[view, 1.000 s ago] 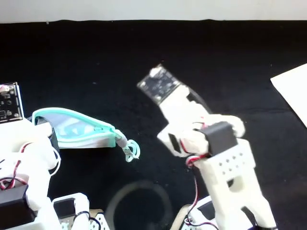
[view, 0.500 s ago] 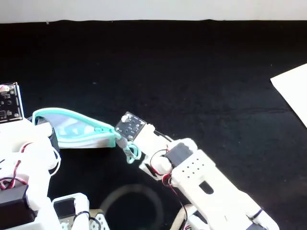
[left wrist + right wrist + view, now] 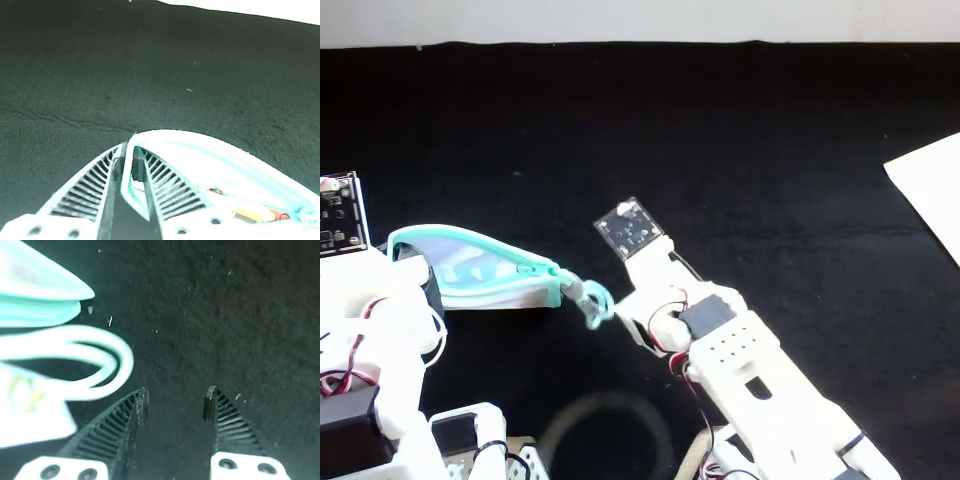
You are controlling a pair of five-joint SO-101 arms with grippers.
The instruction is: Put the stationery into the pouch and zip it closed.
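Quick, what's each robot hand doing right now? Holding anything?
Left hand: closed on the rim of the pouch.
Right hand: open, holding nothing, beside the pull loop.

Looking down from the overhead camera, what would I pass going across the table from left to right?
Left arm → pouch → loop on the pouch's zip → right arm → paper.
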